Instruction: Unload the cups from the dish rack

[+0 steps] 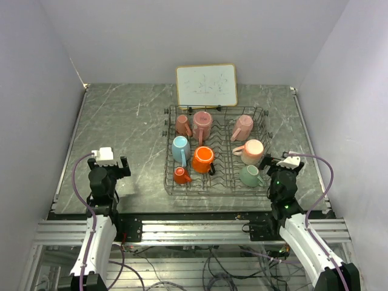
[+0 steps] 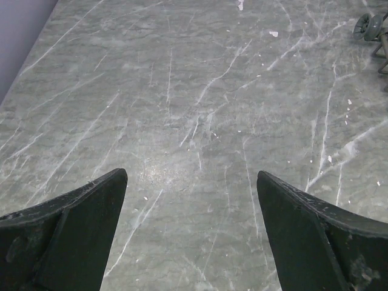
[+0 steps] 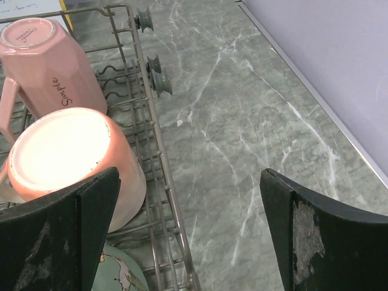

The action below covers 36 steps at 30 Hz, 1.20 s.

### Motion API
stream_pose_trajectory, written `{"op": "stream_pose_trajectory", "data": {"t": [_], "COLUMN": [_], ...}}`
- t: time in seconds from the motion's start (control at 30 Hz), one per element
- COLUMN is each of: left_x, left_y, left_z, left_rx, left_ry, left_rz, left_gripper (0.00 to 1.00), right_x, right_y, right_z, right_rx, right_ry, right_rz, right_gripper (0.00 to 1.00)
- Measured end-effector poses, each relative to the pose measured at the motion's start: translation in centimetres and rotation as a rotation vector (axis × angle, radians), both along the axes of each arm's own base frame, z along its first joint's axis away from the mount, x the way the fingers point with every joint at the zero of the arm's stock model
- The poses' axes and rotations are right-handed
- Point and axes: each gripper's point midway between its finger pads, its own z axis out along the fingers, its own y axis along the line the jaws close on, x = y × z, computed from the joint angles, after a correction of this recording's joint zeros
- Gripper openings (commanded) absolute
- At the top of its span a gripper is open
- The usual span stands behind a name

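Observation:
The dark wire dish rack (image 1: pixel 222 167) stands in the middle of the table with several cups in it: three pink ones (image 1: pixel 202 124) along the back, a light blue one (image 1: pixel 180 148), a large orange one (image 1: pixel 202 159), a peach one (image 1: pixel 252 151), a small orange one (image 1: pixel 180 175) and a mint green one (image 1: pixel 249 176). My right gripper (image 1: pixel 277 165) hangs open at the rack's near right corner. In the right wrist view its left finger sits over the peach cup (image 3: pixel 66 151) and mint cup (image 3: pixel 118 273), its right finger over bare table. My left gripper (image 1: pixel 112 165) is open and empty, left of the rack.
A white framed board (image 1: pixel 207 85) leans behind the rack. Grey walls close in the left, back and right sides. Marbled table lies under the left gripper (image 2: pixel 192 182), with the rack's roller feet (image 2: pixel 370 27) at the far right. Rack rim (image 3: pixel 163 176) runs under the right gripper (image 3: pixel 190 179).

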Motion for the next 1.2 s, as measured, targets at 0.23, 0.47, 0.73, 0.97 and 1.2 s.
{"op": "stream_pose_trajectory", "data": {"t": [0.23,0.47,0.73,0.97,1.2], "left_x": [0.1,0.2,4.0,6.0,5.3], "left_y": [-0.4,-1.5,-2.8,-3.3,-3.5], "left_z": [-0.2,-0.1,8.3,15.0,16.1], "left_rx": [0.001,0.002,0.053,0.099,0.141], "left_ry": [0.008,0.036,0.057,0.133,0.328], "left_rz": [-0.028,-0.098,-0.228,-0.305,-0.393], "left_gripper": [0.99,0.99,0.99,0.99,0.97], "right_x": [0.0,0.0,0.9,5.4,5.6], "right_y": [0.0,0.0,-0.5,3.9,12.4], "right_z": [0.2,0.1,4.1,17.1,11.6], "right_rx": [0.002,0.001,0.167,0.399,0.398], "right_ry": [-0.007,-0.006,0.097,-0.023,0.232], "right_rz": [0.0,-0.001,-0.143,0.006,0.387], "right_gripper": [1.0,1.0,1.0,1.0,1.0]}}
